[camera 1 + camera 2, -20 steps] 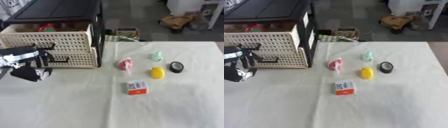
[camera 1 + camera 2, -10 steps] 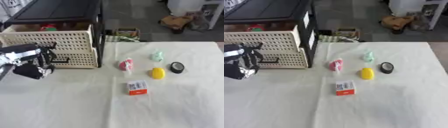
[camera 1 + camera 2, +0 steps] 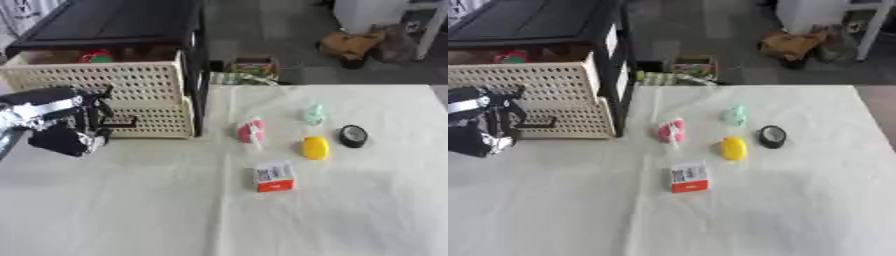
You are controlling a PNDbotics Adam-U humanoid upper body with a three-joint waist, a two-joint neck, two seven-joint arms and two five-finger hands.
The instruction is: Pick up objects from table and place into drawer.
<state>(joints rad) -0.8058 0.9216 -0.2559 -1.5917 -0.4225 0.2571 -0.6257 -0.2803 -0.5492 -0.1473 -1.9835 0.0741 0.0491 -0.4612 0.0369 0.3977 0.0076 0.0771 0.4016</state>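
Note:
My left hand (image 3: 59, 122), black with silver parts, hovers at the table's left edge against the front of the cream perforated drawers (image 3: 144, 102). It is just left of the lower drawer's black handle (image 3: 122, 122). The upper drawer (image 3: 96, 75) stands pulled out with a red and green thing (image 3: 96, 55) inside. On the white table lie a pink object (image 3: 251, 131), a mint-green object (image 3: 313, 114), a yellow object (image 3: 314, 147), a black round object (image 3: 353, 135) and a red-and-white box (image 3: 274, 176). My right hand does not show.
The drawers sit in a black frame (image 3: 131, 22) at the back left. Past the table's far edge (image 3: 332, 85), a small box (image 3: 252, 66) and a brown bag (image 3: 350, 45) lie on the floor. The white tablecloth (image 3: 332, 215) covers the whole visible tabletop.
My left hand has risen and moved slightly right, closer to the drawer fronts. The objects on the table have stayed where they were.

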